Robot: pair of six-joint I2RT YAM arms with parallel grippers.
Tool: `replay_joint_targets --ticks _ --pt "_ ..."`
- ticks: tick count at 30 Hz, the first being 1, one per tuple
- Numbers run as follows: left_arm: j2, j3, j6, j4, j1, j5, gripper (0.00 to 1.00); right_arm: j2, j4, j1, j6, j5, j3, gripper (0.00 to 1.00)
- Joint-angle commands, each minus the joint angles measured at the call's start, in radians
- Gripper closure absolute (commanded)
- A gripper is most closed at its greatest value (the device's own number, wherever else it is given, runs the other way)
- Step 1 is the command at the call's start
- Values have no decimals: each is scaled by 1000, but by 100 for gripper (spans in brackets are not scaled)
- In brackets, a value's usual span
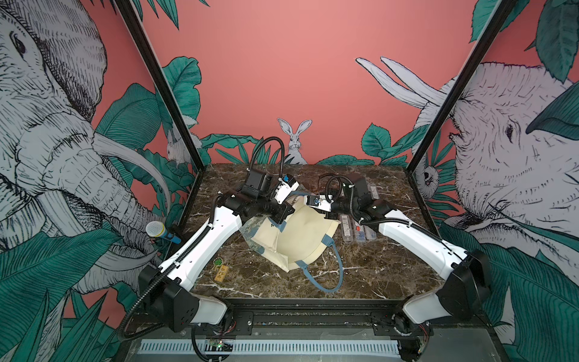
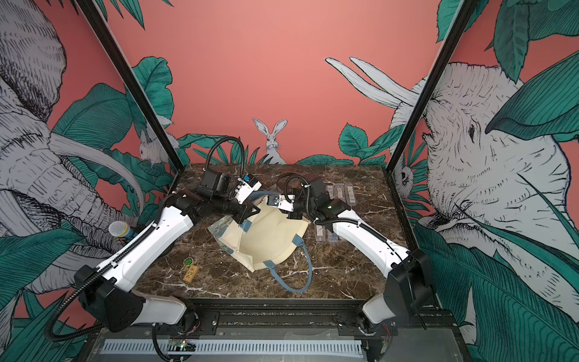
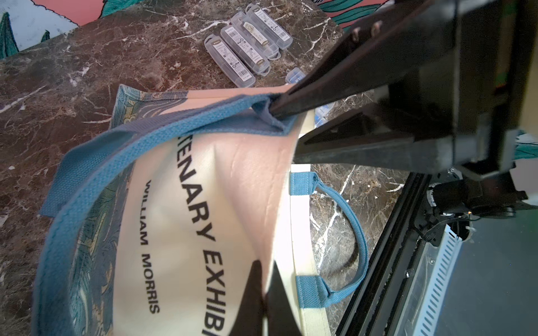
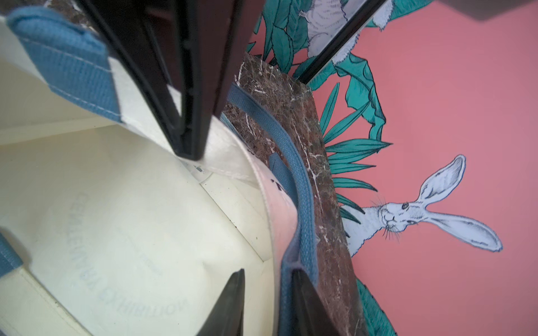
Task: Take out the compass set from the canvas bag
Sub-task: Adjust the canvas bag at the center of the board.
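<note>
While your left gripper (image 3: 265, 288) is sitting clamped shut on the cream hem of the canvas bag (image 1: 297, 241), just beside a stitched strap end, the bag's upper side is being held up off the tabletop (image 1: 376, 275) and the mouth is gaping. You're seeing it in both top views: the bag is lying around the middle of the tabletop, with its leafy base band pointing toward the left edge and its mouth facing the front right corner.

Your right gripper (image 4: 267, 273) is working along the same hem. Its fingers (image 4: 230, 302) are sitting close, one inside the mouth and one outside against the blue strap (image 3: 139, 148), with hem and strap running between them. Whether they're actually biting, I cannot tell.

The second handle (image 1: 329, 279) is trailing loose on the marble toward the front edge. Inside, your right wrist view is showing pale lining with the lettering ghosting through backwards.

Clear plastic cases (image 1: 357, 233) are lying in two clusters near the right edge, with your right arm crossing over between them. A microphone (image 1: 156, 230) is poking in at the left edge, and a small yellow tag (image 1: 221, 272) is resting near the front left corner.
</note>
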Motion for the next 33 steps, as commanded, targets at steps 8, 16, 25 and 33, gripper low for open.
replay_joint_targets --ticks 8,16,25,33 --pt "-34 33 42 -49 -20 -59 63 -69 156 45 271 257 -76 100" --pt "-123 -16 69 -134 -103 -350 34 -58 42 73 397 328 6 100" --pt "-139 -106 34 -75 -242 -584 33 -27 -61 75 443 341 117 100" --pt "-121 -136 38 23 -242 -712 54 -16 -82 76 463 318 138 100"
